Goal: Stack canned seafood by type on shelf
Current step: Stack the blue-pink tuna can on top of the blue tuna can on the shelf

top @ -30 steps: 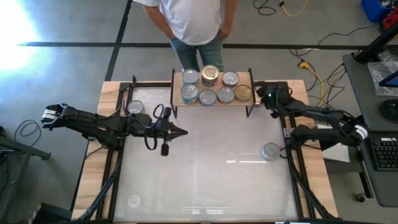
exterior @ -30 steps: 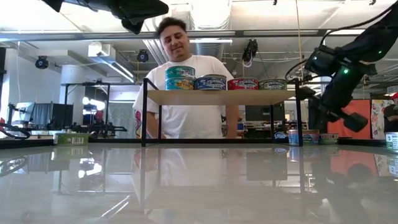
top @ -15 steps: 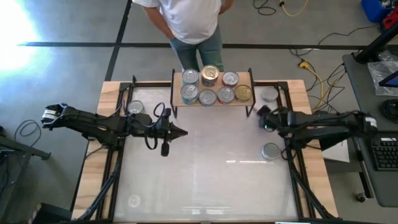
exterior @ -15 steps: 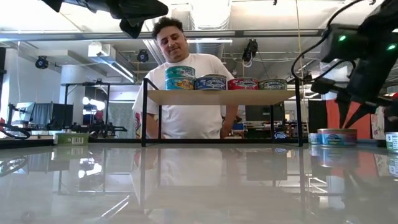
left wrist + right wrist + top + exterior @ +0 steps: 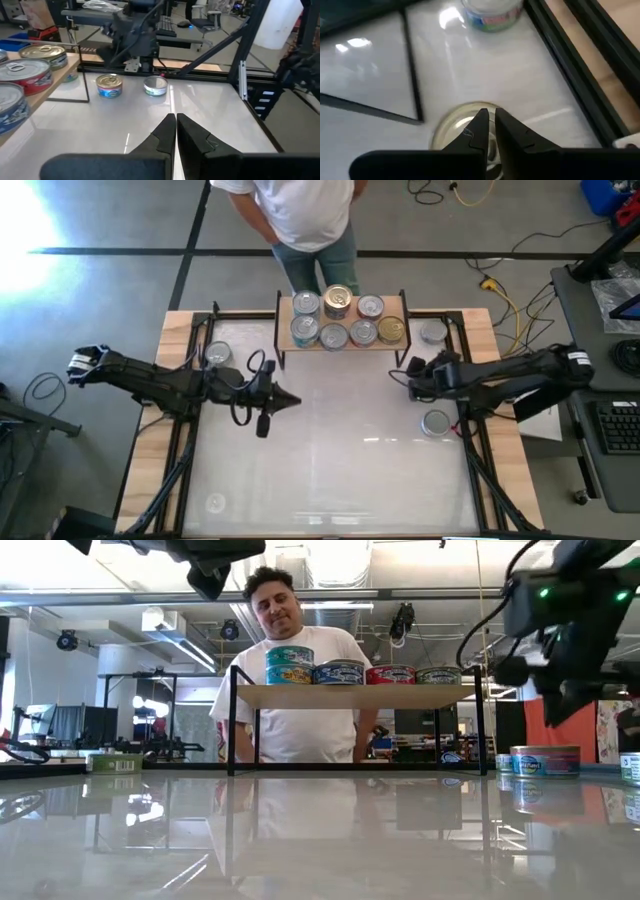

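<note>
The tins [image 5: 344, 320] mostly sit on the shelf [image 5: 340, 343] at the far edge of the table [image 5: 330, 470], seven tops showing from above and at least one pair stacked at its left end in the level view; four more lie loose: one by the far right corner [image 5: 433, 332], one near the right rail [image 5: 435, 423], one under the right gripper, one behind the left arm [image 5: 218, 353]. The likely trouble is at the shelf's right end. The right gripper [image 5: 413, 374] hangs just beside the shelf's front right leg, and its wrist camera looks down on a gold-topped tin [image 5: 465, 131] close below its fingertips, next to a thin black leg. A careless swing there could, I judge, clip the leg and jolt the shelf, toppling the stacked pair, or nudge the tin under the board where it is awkward to reach. Its fingers are nearly together and hold nothing; they would have to spread before taking any tin. The left gripper [image 5: 289, 397] waits over the left middle of the table, fingers pressed together, empty.
</note>
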Tool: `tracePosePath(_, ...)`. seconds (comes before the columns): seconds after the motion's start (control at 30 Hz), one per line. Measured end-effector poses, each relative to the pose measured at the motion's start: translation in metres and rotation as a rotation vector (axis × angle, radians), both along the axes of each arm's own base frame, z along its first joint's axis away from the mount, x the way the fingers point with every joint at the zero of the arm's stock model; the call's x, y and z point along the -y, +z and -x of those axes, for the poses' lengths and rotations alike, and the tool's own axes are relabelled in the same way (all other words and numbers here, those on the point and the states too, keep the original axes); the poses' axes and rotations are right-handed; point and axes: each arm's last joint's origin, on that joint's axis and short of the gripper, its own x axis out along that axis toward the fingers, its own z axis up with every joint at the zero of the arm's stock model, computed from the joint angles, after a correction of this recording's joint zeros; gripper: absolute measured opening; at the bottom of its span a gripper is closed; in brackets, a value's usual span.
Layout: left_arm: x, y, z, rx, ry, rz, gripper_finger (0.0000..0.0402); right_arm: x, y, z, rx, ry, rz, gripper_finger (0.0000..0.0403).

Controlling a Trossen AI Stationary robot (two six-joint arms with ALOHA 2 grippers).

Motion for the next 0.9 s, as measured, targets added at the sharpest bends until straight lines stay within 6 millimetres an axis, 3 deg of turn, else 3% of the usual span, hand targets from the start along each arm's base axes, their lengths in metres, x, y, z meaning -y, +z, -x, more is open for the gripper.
tracePosePath(0.17, 0.011, 0.0, 0.002, 0.006, -0.051, -0.031, 0.0, 0.004, -0.023, -0.01, -0.051, 0.062, -0.085, 0.0022)
tracePosePath(0.37, 0.03, -0.002, 0.007, -0.014, -0.136, -0.046, 0.0, 0.004, -0.031, -0.023, -0.132, 0.202, -0.081, 0.0022)
tracePosePath(0.5, 0.046, -0.005, 0.013, -0.025, -0.198, -0.044, 0.0, -0.002, -0.035, -0.044, -0.114, 0.387, -0.094, 0.0022)
tracePosePath(0.7, 0.066, -0.029, 0.028, -0.076, -0.139, -0.06, 0.0, -0.035, -0.044, -0.083, -0.051, 0.62, -0.118, 0.0022)
tracePosePath(0.9, 0.073, -0.064, 0.034, -0.073, -0.081, 0.053, 0.0, -0.086, -0.045, -0.139, -0.032, 0.871, -0.088, 0.0022)
